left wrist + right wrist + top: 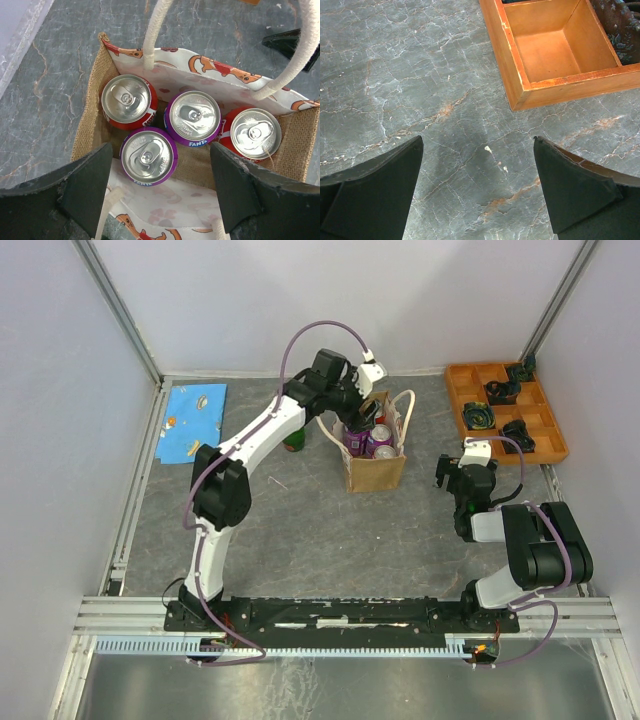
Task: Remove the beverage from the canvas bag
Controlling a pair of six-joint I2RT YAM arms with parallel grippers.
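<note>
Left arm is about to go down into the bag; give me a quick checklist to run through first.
1. Left gripper open: ok, jaws wide.
2. Lined up over a can: ok, the near purple can sits between the fingers in the left wrist view.
3. Cans upright in the canvas bag: ok, all four tops show.
4. Finger room around that can: cannot tell, the other purple can and a red can crowd it.
5. Rope handles clear: cannot tell, the near one runs close to a finger.
6. Right gripper out of the way: ok, open above the table beside the orange tray.
</note>
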